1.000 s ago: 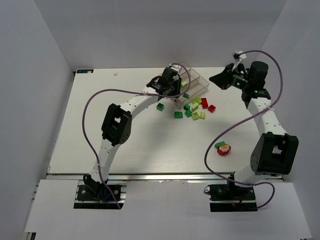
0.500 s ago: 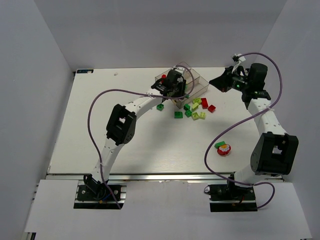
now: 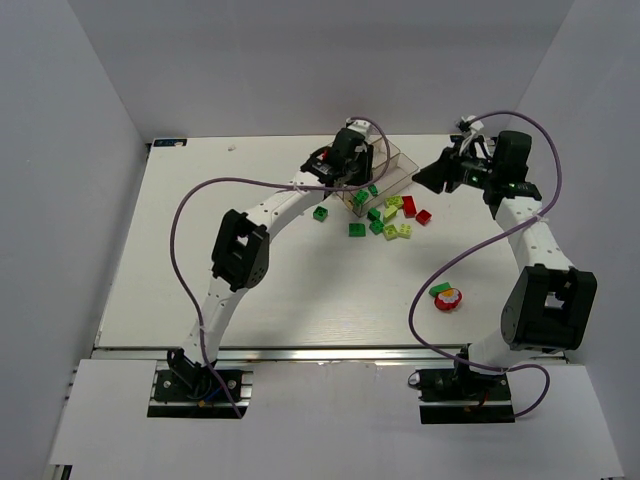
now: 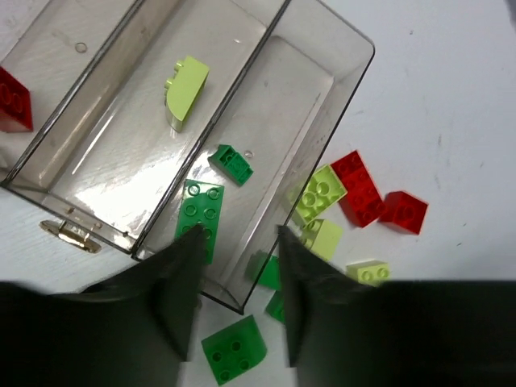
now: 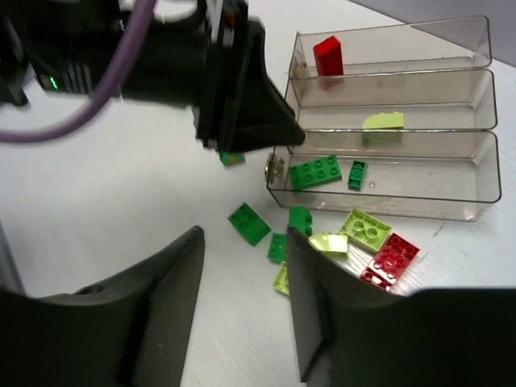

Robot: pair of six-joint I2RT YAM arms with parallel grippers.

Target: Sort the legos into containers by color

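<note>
**Left tool let go over the green lane**

Over the last second the left arm had swung a little farther across the white desk point(image 3: 250, 270). That brought the left tool point(image 4: 238, 235) above the near end of the containers point(image 4: 355, 50), the clear three-part tray at the far middle of the desk. The right arm had edged in toward the tray's right side. The right tool had gone from closed to parted. The left tool stood narrowly apart with nothing between its fingers, and the right tool point(image 5: 244, 234) stood wider, also empty.

Directly under the left tool a long dark green brick point(image 4: 199, 211) lay flat in the nearest compartment, near a small dark green brick point(image 4: 230, 164). It looked freshly dropped there. The middle compartment held one lime brick point(image 4: 185, 85) and the far one a red brick point(image 4: 12, 98), so each colour had its own lane.

The sort was far from done. The loose legos point(image 3: 392, 218), green, lime and red, lay on the desk just beside the tray's end, and the freed tools would need to go for those next.
</note>
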